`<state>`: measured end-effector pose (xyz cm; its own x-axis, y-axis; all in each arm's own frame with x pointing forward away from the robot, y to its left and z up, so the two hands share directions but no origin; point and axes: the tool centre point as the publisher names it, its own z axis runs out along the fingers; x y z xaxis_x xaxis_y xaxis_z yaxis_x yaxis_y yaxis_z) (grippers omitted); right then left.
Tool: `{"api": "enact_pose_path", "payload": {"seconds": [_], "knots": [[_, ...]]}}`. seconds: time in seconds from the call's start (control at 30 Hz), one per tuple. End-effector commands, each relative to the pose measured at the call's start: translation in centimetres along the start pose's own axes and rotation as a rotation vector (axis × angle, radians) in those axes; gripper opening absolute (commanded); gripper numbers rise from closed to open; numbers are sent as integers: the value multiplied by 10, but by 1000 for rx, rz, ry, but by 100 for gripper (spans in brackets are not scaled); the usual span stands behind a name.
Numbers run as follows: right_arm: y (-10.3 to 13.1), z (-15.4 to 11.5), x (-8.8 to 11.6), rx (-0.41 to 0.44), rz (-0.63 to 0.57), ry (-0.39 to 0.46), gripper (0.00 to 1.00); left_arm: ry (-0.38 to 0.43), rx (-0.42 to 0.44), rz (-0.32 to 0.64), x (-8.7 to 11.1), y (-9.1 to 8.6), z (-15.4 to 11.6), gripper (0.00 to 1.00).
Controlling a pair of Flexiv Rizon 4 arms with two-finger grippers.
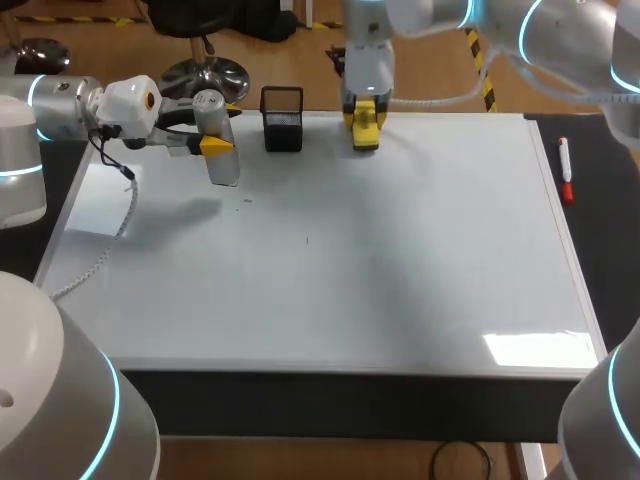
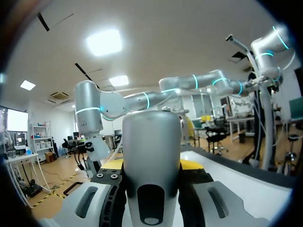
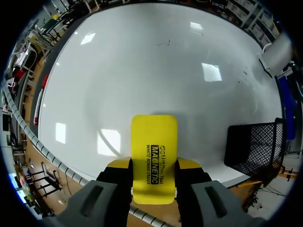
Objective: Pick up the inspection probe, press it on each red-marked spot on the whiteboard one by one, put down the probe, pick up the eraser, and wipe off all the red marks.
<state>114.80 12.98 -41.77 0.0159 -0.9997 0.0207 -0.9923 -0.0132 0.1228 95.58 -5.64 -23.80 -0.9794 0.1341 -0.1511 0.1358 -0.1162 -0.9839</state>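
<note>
Over the whiteboard (image 1: 400, 260), right hand (image 3: 154, 172) clamps the eraser (image 3: 154, 142), left hand (image 1: 212, 146) the probe (image 2: 151, 151); setting the eraser down seems next.

The left arm (image 1: 40, 110) and right arm (image 1: 560, 40) are smooth silver-white tubes with glowing cyan rings at the joints. A white cable (image 1: 125, 215) hangs from the left pincer (image 1: 215, 147), whose white wrist block bears an orange dot. Both it and the right pincer (image 1: 365, 125) have grey moulded fingers, yellow-tipped; black screws (image 2: 108, 176) stud the left one.
</note>
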Motion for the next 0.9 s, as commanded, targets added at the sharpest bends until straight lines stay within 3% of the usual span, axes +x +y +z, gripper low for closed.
{"api": "enact_pose_path", "payload": {"seconds": [0.03,0.6,0.63,0.7,0.9], "knots": [[-2,2,-3,-4,-4,7,0,-1,-1,2,1,-1,0,0],[3,6,-2,-7,-5,0,0,-1,-1,2,1,-1,0,0],[3,5,-3,-7,-5,1,13,-1,-1,2,1,-1,0,0],[4,4,-3,-6,-5,2,100,-1,-1,2,1,-1,0,0],[8,-3,3,7,14,0,100,-1,-1,2,1,-1,0,0]]}}
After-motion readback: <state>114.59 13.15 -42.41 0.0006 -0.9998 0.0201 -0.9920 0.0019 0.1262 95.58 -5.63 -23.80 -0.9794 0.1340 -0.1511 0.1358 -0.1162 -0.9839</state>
